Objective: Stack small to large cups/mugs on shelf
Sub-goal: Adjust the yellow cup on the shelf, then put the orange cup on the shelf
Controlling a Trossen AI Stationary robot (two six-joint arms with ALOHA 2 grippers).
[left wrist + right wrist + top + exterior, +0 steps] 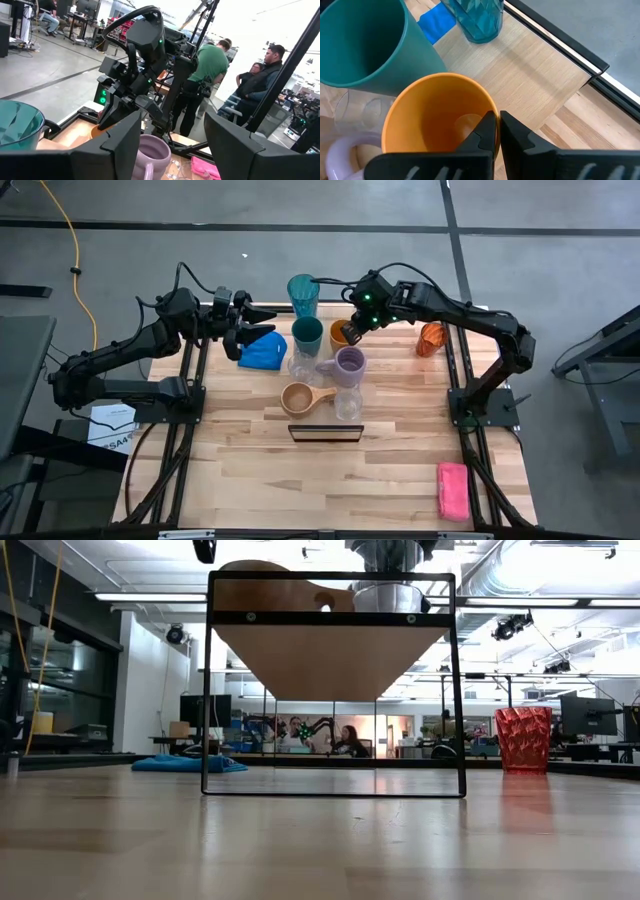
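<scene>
Orange plastic fills the right wrist view: the orange cup point(437, 112) is pinched at its rim by the right gripper point(497, 131), one finger inside the wall and one outside. Beside it in that view stand the dark green cup point(367, 45) and the teal tumbler point(475, 17), with the lavender mug's point(342, 155) handle at the edge. From above, the same gripper point(352, 328) is seen at the far middle of the table point(250, 470), with the tan mug point(300, 397) and two clear glasses point(347, 402) grouped on the shelf point(325, 432). The red cup point(431, 339) stands apart at the right edge. The left gripper point(250, 325) is held spread high above the table; its wide-set fingers point(115, 145) frame the left wrist view, where people are seen standing beyond the table. The low view shows the shelf's black frame point(209, 680) upright on the wood, with the red cup point(523, 739) to one side. A pink sponge point(452, 489) lies near the table's front right corner. The floor around is grey concrete.
</scene>
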